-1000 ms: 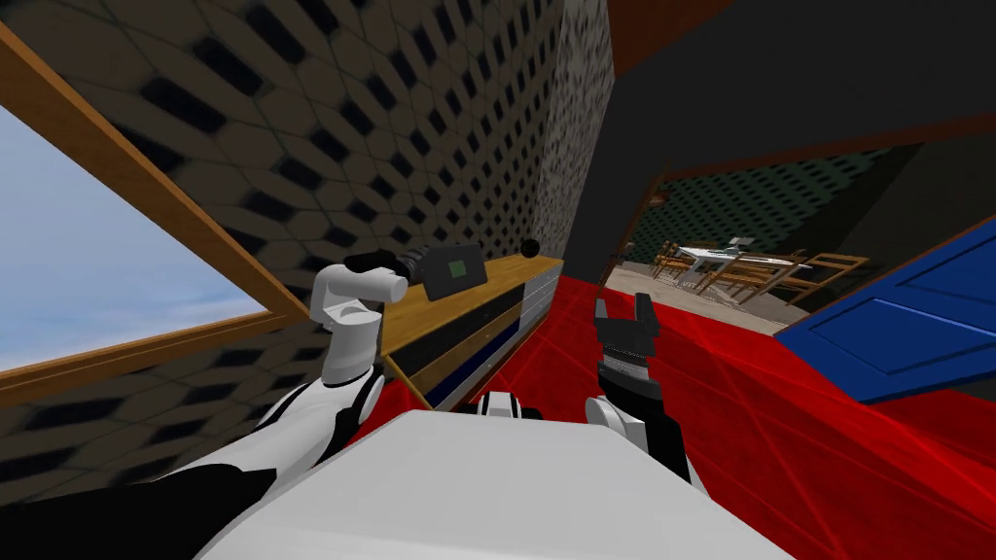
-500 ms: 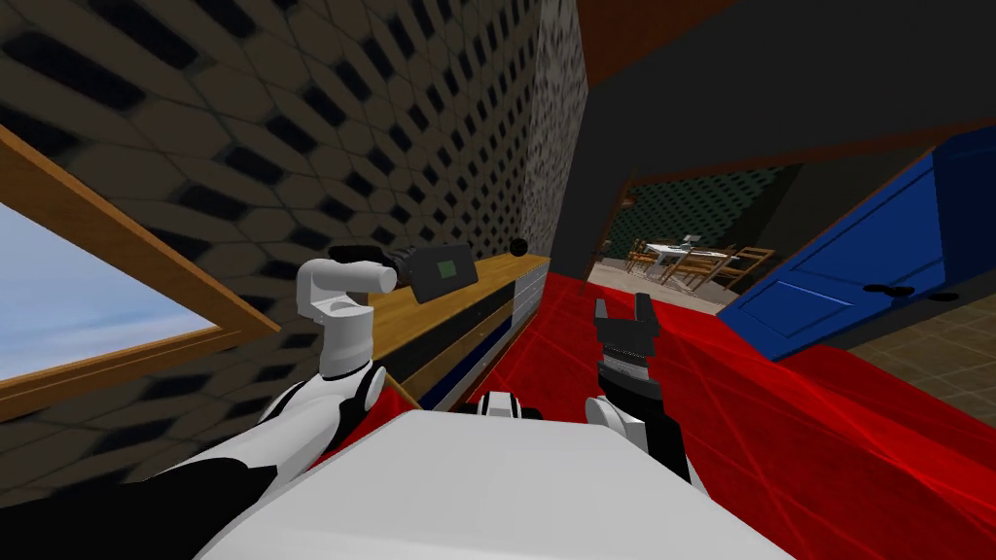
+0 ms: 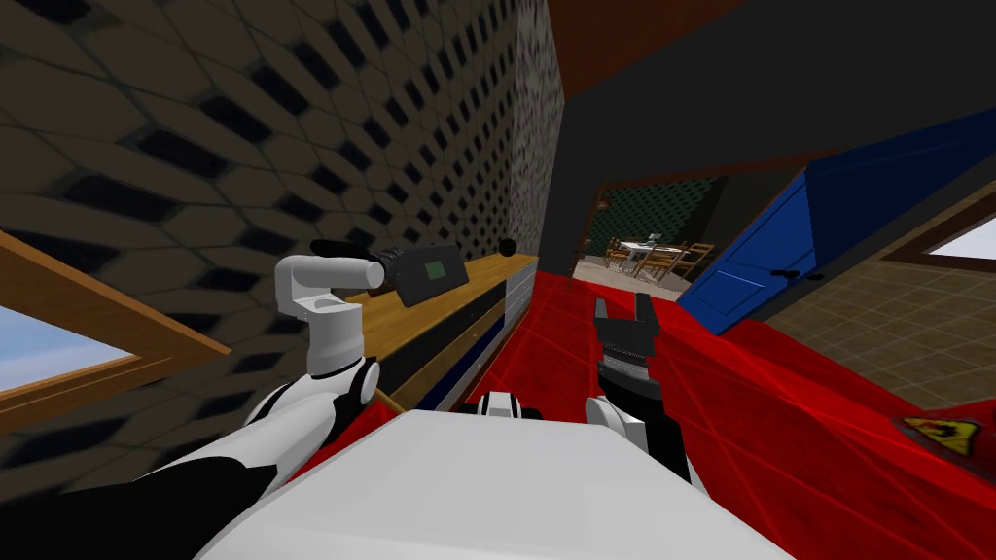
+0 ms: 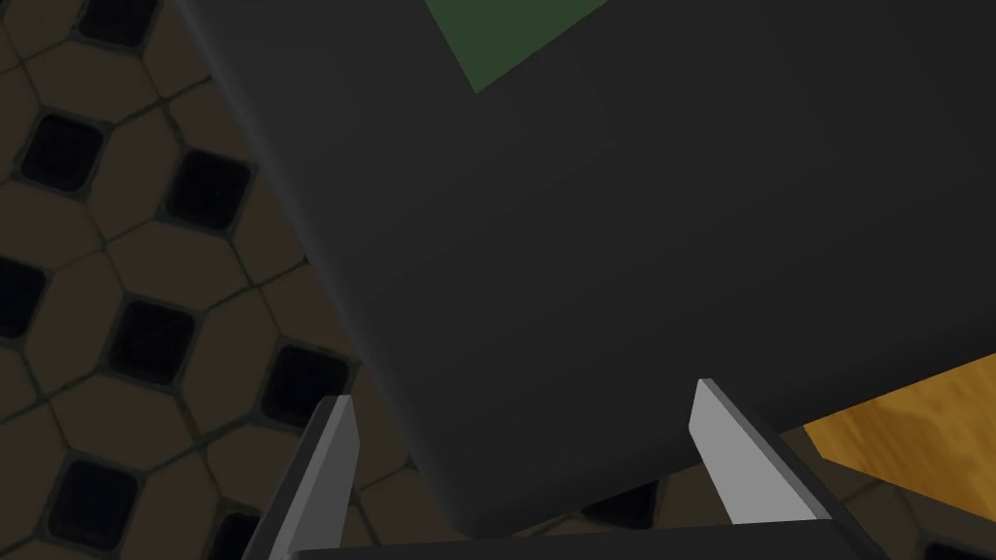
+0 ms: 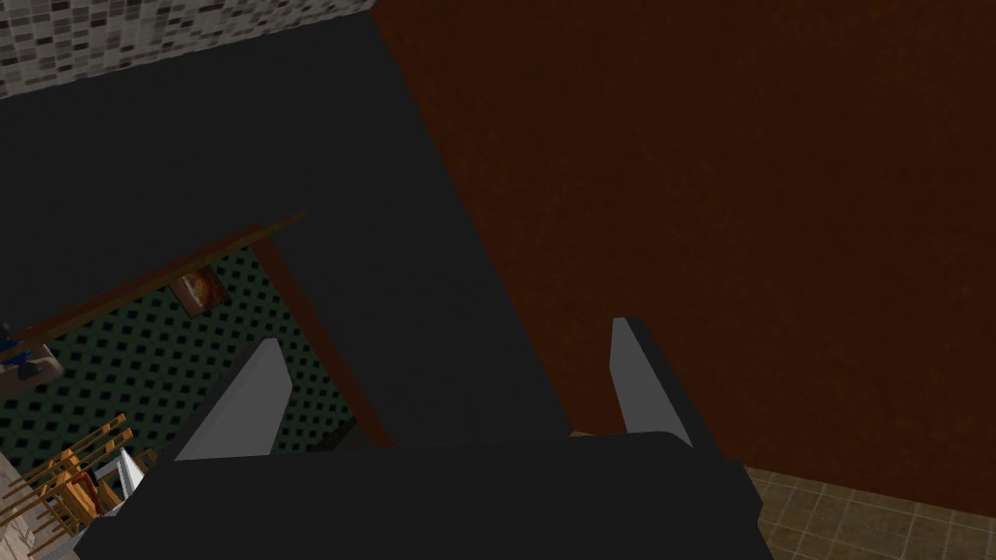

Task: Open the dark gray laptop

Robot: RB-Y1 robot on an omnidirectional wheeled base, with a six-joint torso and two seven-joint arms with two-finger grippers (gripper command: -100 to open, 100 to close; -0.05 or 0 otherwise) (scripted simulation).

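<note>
Along the wall-side edge of the wooden cabinet top, about midway, the dark grey laptop shows a green-patched panel, tilted up. The left gripper has its 2 fingers spread, with a corner of that panel between them. A small dark ball sits at the top's far end. The right gripper, fingers apart, hangs over open red floor.
</note>
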